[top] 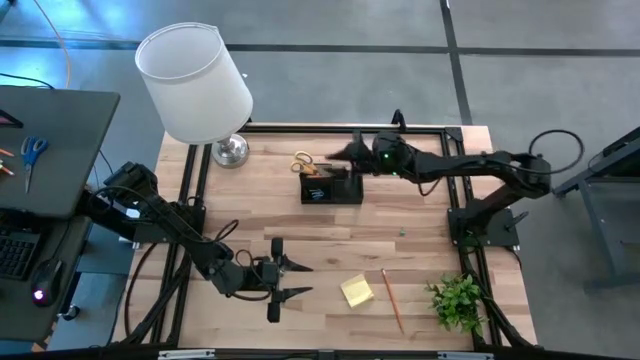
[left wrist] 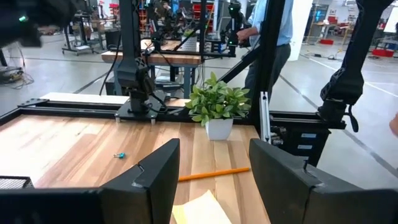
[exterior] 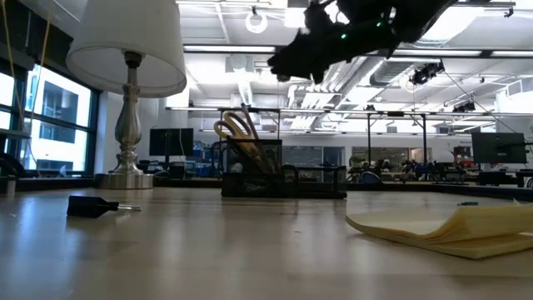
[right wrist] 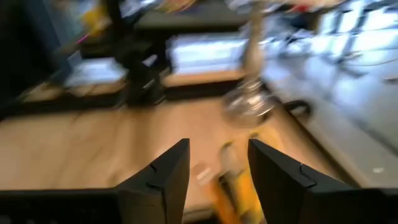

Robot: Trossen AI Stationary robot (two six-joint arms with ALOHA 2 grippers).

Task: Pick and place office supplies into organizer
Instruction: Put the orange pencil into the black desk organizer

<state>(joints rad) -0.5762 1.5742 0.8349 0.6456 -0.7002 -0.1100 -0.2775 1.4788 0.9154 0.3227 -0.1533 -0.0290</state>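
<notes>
I judge the task partly done. The organizer (top: 332, 188) stands near the far side of the table (top: 300, 225), and the scissors (top: 305, 163) with yellow handles are already inside it, the handles sticking up out of one compartment. In the low view I also see dark pens or pencils standing with them, but I cannot count them.

My right gripper (top: 345, 152) hangs above the organizer, and the scissors are off to the side of its jaws. In the right wrist view the fingers (right wrist: 163, 177) stand apart with nothing between them, so it is open and empty.

My left gripper (top: 290, 278) waits high over the near side of the table. Its jaws are about half open and hold nothing. Ahead of them lies the sticky-note pad (top: 357, 291), near but not touching, and a little beyond it the orange pencil (top: 391, 298). A tiny blue eraser (left wrist: 119, 155) lies well apart, in the middle of the table. In the low view a small black object (exterior: 90, 205) lies on the table; I believe it is a small screwdriver.

So at least these things are left to place.
</notes>
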